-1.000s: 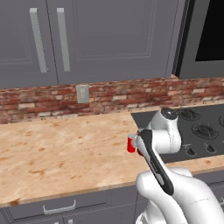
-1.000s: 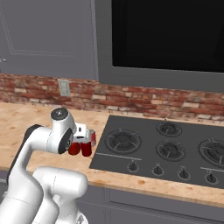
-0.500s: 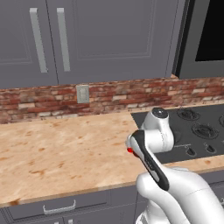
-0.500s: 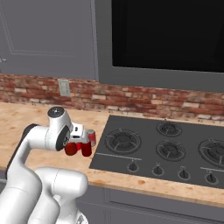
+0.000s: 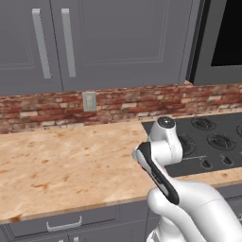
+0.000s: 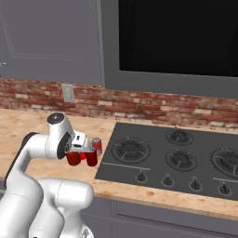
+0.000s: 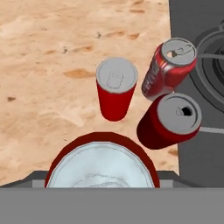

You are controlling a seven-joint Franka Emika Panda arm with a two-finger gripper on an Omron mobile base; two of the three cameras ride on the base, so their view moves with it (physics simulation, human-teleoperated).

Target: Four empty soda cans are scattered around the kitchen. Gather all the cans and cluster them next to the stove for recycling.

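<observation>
While the gripper (image 6: 82, 149) stays clamped on one soda can (image 7: 101, 168), three other cans (image 7: 116, 94) stand clustered on the worktop (image 7: 43, 65), the stove (image 7: 197, 26) at their three o'clock.

1. 4 red soda cans (image 7: 116, 92), silver tops, upright, 3 clustered on the surface just beside the stove's left edge, 1 held in the gripper.
2. Stove (image 6: 186, 155): flat black cooktop, round burners, front knobs.
</observation>
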